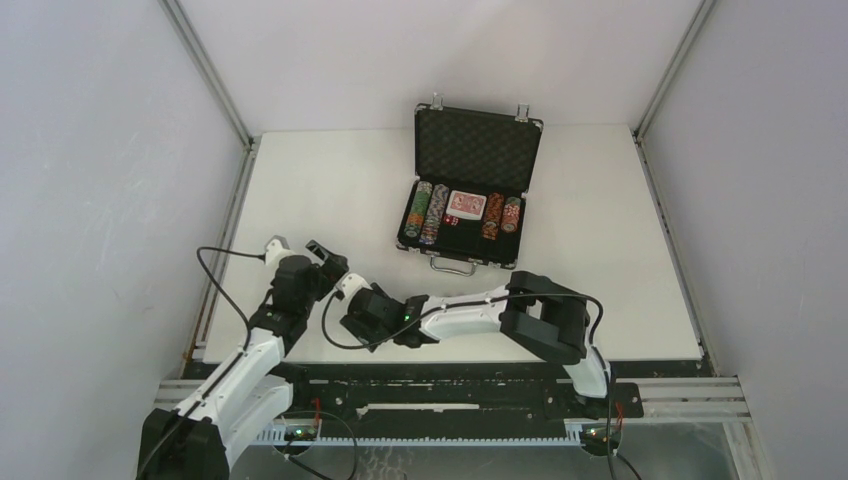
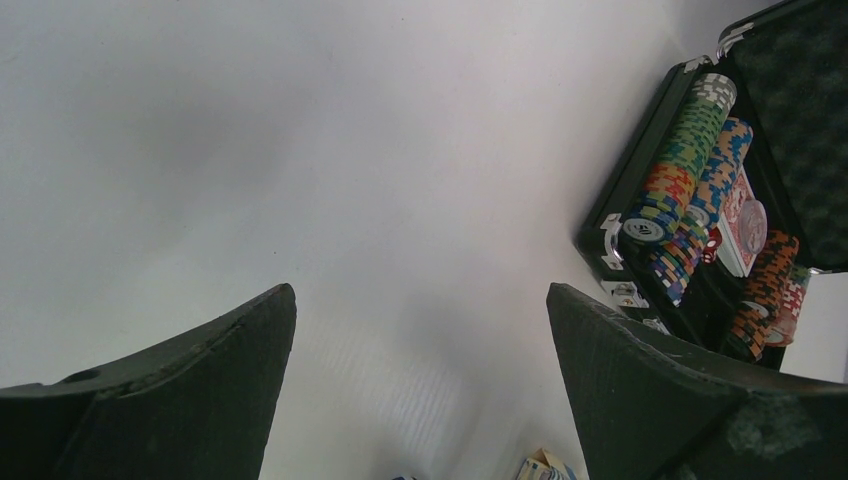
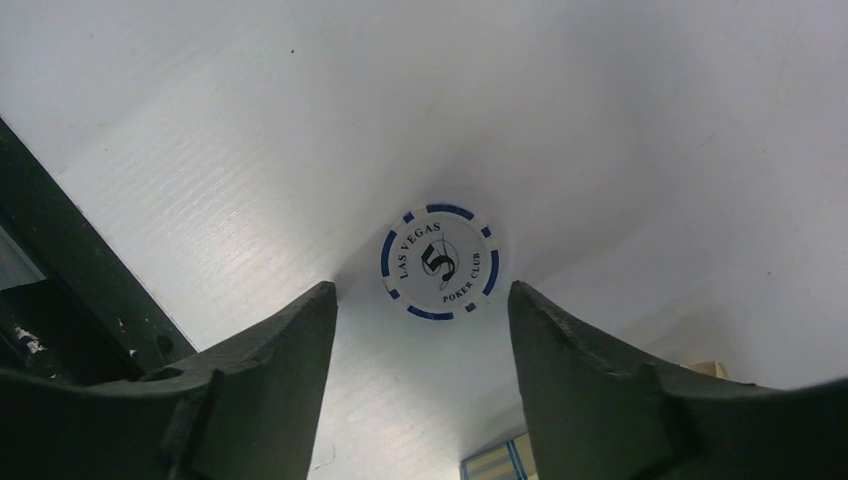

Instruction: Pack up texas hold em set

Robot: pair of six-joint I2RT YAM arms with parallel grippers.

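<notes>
From above, the small black briefcase [image 1: 470,190] lies open at the far middle of the matte white table [image 1: 330,180]. Its lid stands upright and is lined with dimpled egg-crate foam. In the tray, rows of striped multicoloured poker chips [image 1: 428,214] lie on edge at either side. Between them sit flat red-backed cards [image 1: 465,205] and small red dice [image 1: 450,220]. A curved silver handle [image 1: 452,265] points towards the arms. The left claw [image 1: 328,258] and right claw [image 1: 355,300] hang close together over the near left of the table, well apart from the case.

In the left wrist view, the left claw [image 2: 420,290] has its two dark, wedge-shaped fingers spread wide with nothing between them. Below it is bare table with a faint ribbed grain. At the right edge the briefcase shows end-on, with a bright metal latch [image 2: 612,240] on its black wall and the ridged chip rows in view.

In the right wrist view, the right claw [image 3: 420,287] stands apart and empty. A single round chip [image 3: 440,262] lies flat on the table just ahead of the fingertips and touches neither. It is white with blue edge blocks and is printed "LAS VEGAS POKER CLUB" around a 5. A blue and yellow printed corner [image 3: 495,465] shows at the bottom edge, but too little of it is visible to name.
</notes>
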